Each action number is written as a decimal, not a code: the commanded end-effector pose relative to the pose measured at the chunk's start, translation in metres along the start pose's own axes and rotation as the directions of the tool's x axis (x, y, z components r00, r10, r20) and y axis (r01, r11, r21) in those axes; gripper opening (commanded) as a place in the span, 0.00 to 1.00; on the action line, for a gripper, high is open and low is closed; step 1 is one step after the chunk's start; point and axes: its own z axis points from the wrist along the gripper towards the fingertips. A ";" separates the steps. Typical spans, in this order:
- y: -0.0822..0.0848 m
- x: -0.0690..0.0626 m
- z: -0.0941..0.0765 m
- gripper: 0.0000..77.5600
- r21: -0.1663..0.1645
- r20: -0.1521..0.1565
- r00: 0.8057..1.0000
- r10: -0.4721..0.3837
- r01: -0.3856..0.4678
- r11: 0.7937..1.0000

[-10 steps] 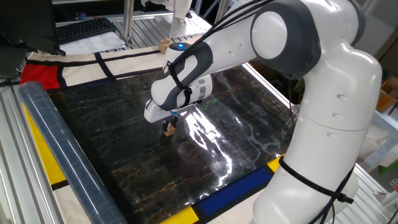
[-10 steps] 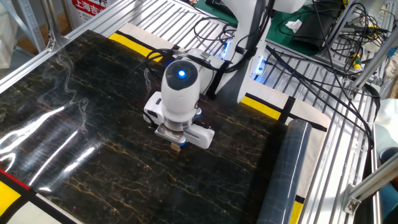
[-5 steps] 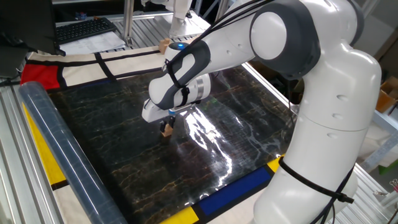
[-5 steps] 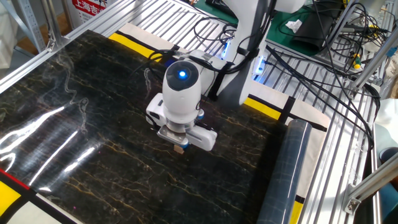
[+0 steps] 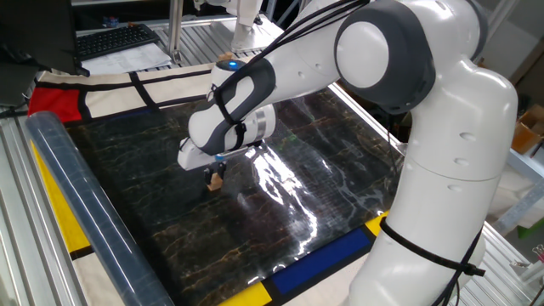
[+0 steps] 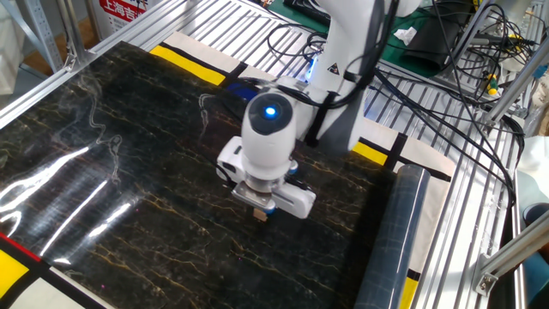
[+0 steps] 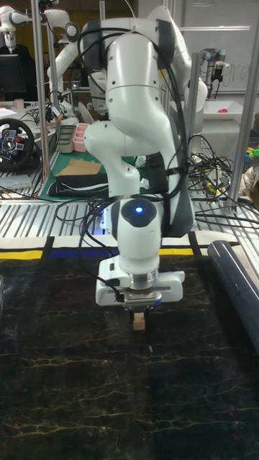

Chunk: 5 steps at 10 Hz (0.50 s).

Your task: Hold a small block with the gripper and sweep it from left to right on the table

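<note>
Sliding nearer the clear plastic roll [image 5: 81,208], the white two-fingered gripper [image 7: 138,307] stays clenched on the tiny tan wooden block [image 7: 138,320], dragging it across the glossy black veined table [image 5: 297,170]; the sweep looks underway.

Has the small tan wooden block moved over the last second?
Yes. Held in the end effector, the small tan wooden block has slid across the black marbled table toward the clear plastic roll.

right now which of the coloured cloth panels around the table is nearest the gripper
Hard to call, but the yellow strip behind the clear plastic roll looks closest to the gripper; the red panel sits at a corner farther off, and the blue panel sits mid-edge, about as near as the yellow.
</note>
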 end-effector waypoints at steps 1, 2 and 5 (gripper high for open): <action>0.018 0.004 0.002 0.02 0.003 0.002 1.000 0.017 -0.017 1.000; 0.018 0.005 0.003 0.02 0.003 0.002 1.000 0.017 -0.017 1.000; 0.016 0.005 0.005 0.02 0.007 0.004 1.000 0.015 -0.015 1.000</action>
